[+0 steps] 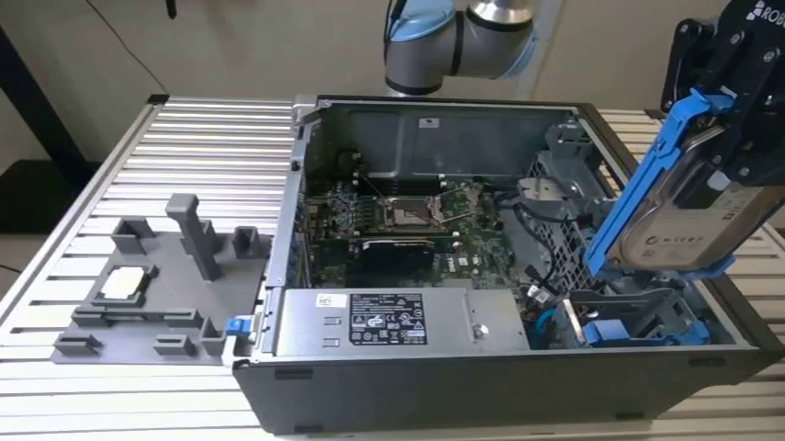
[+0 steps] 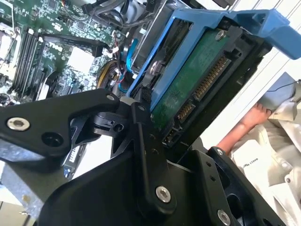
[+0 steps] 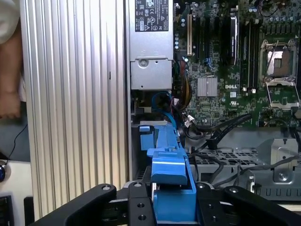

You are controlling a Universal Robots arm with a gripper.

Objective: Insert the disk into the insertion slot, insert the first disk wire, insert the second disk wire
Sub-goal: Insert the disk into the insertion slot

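Blue-framed, the disk sits clamped in my hand, tilted, at the right of the exterior view, above the insertion slot at lower right and not yet in it. First step, I judge: seating calls for squaring the disk to the slot.

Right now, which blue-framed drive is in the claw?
The tilted hard drive raised above the case; the other blue-fronted unit sits low inside the drive cage.
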